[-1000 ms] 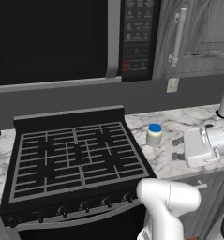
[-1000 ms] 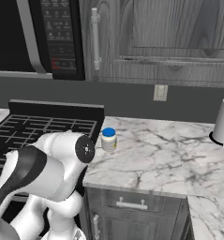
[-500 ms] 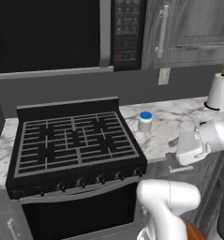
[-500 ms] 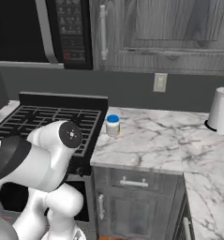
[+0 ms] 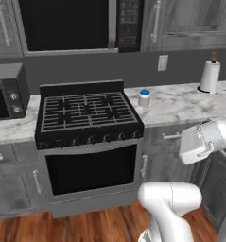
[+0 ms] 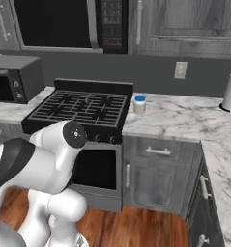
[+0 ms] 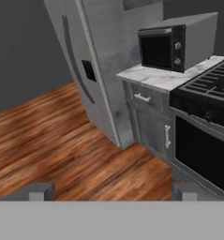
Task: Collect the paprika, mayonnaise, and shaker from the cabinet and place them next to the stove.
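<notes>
**A:** Where was the mayonnaise (image 5: 144,97) at that moment?

**B:** It stood upright on the marble tabletop (image 5: 180,101), just beside the right edge of the stove (image 5: 88,112), near the back. From the right base view the same jar (image 6: 140,104) sat close to the stove's (image 6: 83,109) rear right corner, blue lid on top.

**A:** And the end effector (image 7: 112,191)?

**B:** Its two finger tips (image 7: 39,191) stood far apart at the bottom of the hand view, spread wide, with nothing between them. Beyond them lay wood floor (image 7: 52,145), a tall grey refrigerator (image 7: 99,61), and a black microwave (image 7: 176,42) on a short stretch of marble left of the stove front (image 7: 205,140).

**A:** Could you see the hand from the base cameras?

**B:** In the left base view the white wrist (image 5: 202,142) hung in front of the lower drawers, well below the tabletop and well apart from the jar. I could not make out the fingers themselves there.

**A:** What else stood on the tabletop?

**B:** A white paper towel roll (image 5: 209,75) stood upright at the far right, well apart from the jar. A wall outlet (image 5: 162,62) sat on the backsplash between them. Above the stove hung a black built-in microwave (image 5: 76,23), flanked by grey upper doors with metal handles.

**A:** Paprika or shaker?

**B:** I could not tell where either was.
</notes>
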Robot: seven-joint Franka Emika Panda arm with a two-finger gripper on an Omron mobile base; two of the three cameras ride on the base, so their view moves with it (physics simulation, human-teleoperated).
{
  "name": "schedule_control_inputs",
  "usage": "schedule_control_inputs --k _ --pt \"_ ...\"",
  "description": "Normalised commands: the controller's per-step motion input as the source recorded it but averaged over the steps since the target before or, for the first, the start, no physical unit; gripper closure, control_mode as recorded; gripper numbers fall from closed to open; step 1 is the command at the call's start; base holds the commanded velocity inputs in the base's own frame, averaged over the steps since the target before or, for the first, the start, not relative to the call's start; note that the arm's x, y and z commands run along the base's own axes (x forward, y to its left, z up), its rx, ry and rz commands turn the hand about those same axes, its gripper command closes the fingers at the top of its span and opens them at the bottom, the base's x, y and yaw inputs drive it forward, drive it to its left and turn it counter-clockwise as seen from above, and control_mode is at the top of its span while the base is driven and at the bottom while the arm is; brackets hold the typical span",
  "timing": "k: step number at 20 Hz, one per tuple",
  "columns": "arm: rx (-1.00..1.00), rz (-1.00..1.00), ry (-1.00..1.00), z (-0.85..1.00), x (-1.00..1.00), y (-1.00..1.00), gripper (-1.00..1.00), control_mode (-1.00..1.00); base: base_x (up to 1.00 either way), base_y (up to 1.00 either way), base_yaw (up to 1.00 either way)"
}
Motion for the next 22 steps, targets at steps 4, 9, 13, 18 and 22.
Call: schedule_control_inputs --k 4,9,13,18,22 --pt "0.00 0.00 0.00 0.00 0.00 0.00 -1.00 1.00 -0.99 0.71 0.21" --pt "0.00 0.00 0.00 0.00 0.00 0.00 -1.00 1.00 -0.79 0.81 0.27" --pt "0.00 0.00 0.00 0.00 0.00 0.00 -1.00 1.00 -0.57 0.79 0.34" --pt "0.00 0.00 0.00 0.00 0.00 0.00 -1.00 1.00 -0.30 0.80 0.41" --pt "0.00 0.00 0.00 0.00 0.00 0.00 -1.00 1.00 -0.09 0.91 0.45"
